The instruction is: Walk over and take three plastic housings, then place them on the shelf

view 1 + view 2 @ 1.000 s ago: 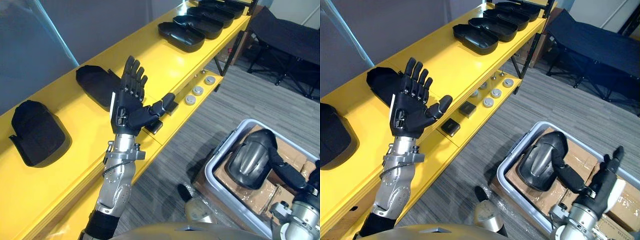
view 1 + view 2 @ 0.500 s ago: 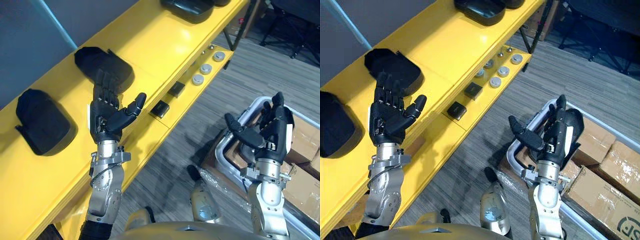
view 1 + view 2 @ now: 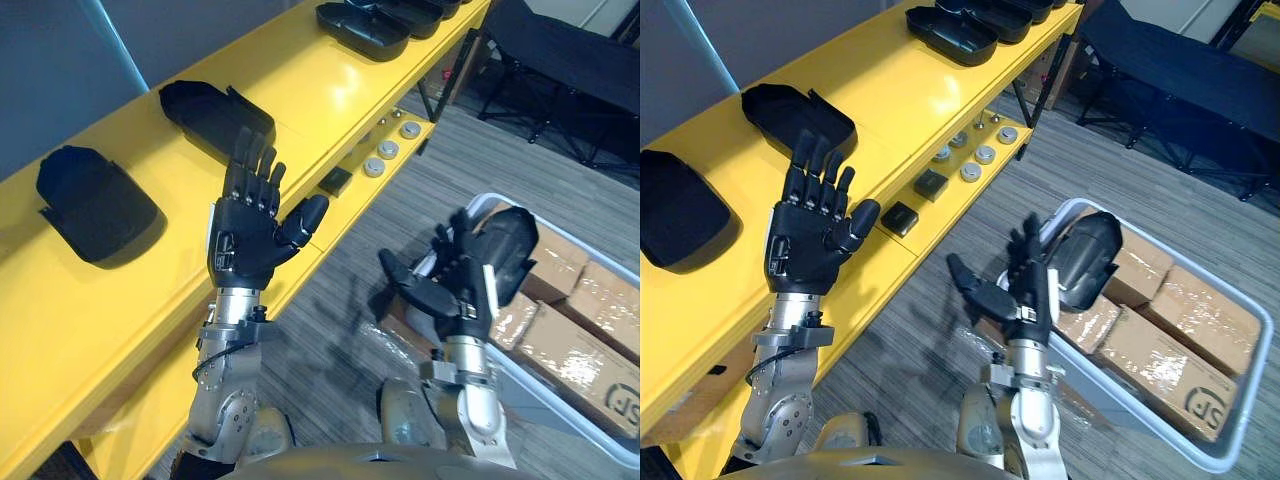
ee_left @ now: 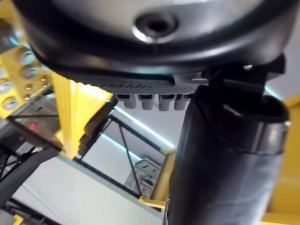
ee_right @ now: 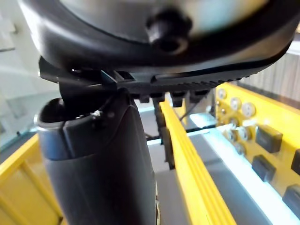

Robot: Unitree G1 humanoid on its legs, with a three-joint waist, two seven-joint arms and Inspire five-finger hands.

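Note:
Black plastic housings lie on the yellow shelf (image 3: 330, 90): one at the near end (image 3: 95, 200), one further along (image 3: 215, 115), and several in a row at the far end (image 3: 365, 25). Another dark housing (image 3: 1085, 255) rests in the grey bin (image 3: 1240, 300) on the floor. My left hand (image 3: 245, 235) is raised open before the shelf's edge, palm toward me, holding nothing. My right hand (image 3: 455, 285) is also raised, fingers spread open and empty, just in front of the bin's housing without touching it.
The bin also holds wrapped cardboard boxes (image 3: 1170, 350). A lower yellow ledge carries small metal discs (image 3: 385, 150) and black square blocks (image 3: 335, 180). A black folding cot (image 3: 570, 50) stands at the far right on the grey carpet.
The camera has swung between frames. My right hand, low by the bin's housing a second ago, has risen empty and open. My left hand stays raised and open.

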